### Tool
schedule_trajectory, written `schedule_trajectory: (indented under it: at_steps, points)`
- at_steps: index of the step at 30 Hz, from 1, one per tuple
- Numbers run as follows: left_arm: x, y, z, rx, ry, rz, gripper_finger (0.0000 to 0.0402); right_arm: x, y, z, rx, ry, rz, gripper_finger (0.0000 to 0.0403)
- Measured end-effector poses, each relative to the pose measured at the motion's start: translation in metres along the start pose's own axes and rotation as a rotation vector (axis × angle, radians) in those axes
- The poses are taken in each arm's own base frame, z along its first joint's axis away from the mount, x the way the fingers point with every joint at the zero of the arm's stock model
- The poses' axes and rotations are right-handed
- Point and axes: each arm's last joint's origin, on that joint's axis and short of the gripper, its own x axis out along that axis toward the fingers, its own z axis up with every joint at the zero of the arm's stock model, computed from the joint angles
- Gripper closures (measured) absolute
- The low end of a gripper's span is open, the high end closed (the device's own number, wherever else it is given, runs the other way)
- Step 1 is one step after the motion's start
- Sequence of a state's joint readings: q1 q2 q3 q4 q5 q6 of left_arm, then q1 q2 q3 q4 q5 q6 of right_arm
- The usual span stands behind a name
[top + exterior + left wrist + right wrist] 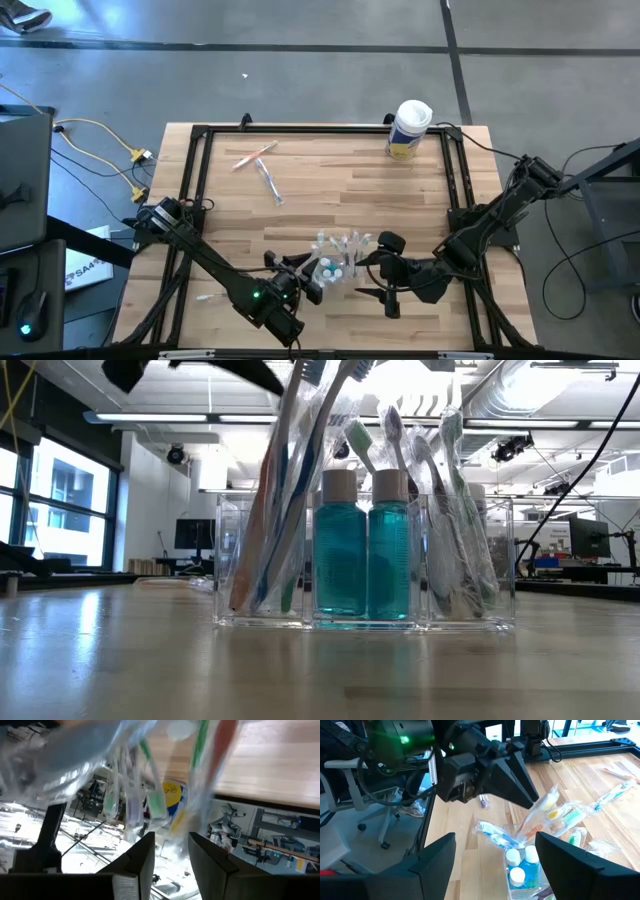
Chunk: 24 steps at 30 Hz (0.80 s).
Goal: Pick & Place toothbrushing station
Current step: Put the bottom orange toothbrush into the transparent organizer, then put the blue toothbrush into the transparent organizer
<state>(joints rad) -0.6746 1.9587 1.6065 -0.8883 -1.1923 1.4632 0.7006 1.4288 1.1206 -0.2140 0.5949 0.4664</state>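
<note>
The toothbrushing station (pixel 365 560) is a clear plastic holder with three compartments. It stands on its flat base near the table's front (pixel 337 262). It holds several wrapped toothbrushes and three blue bottles (pixel 365 555) with pale caps. My left gripper (pixel 172 840) is at the holder's near-left (pixel 318 276), above its rim, part open beside the top of an orange-handled toothbrush (pixel 262 530). My right gripper (pixel 495 845) is open just to the right of the holder (pixel 374 268), with the holder (pixel 522 867) ahead of its fingers. My left gripper holds nothing between its two fingers. The fingers (pixel 520 785) come from the table's near-left and slant down. The toothbrush leans upright, its lower end (pixel 240 600) in the holder's end compartment.
A white canister with a yellow label (pixel 408 130) stands at the far right. Two loose wrapped toothbrushes (pixel 254 155) (pixel 269 183) lie at the far left. A black frame (pixel 196 180) runs around the tabletop. Bare wood lies between the holder and the far edge.
</note>
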Motion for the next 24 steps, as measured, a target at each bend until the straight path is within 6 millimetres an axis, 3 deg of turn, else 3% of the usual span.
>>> schedule_trajectory:
  at_steps: [8, 13, 19, 24]
  points:
    - [-0.009, 0.014, -0.022, -0.056, 0.026, 0.011, 0.0285, 0.000, 0.000, -0.001, -0.006, 0.008, -0.003, 0.0136]
    - [-0.018, 0.033, -0.048, -0.297, 0.038, 0.048, 0.0285, 0.000, 0.000, -0.001, -0.006, 0.009, -0.001, 0.0136]
    - [-0.020, 0.050, -0.115, -0.846, 0.248, 0.114, 0.0285, -0.001, 0.001, -0.002, -0.011, 0.015, 0.006, 0.0136]
    - [-0.021, 0.036, -0.178, -1.166, 0.255, 0.070, 0.0286, -0.004, 0.006, -0.004, -0.020, 0.019, 0.025, 0.0136]
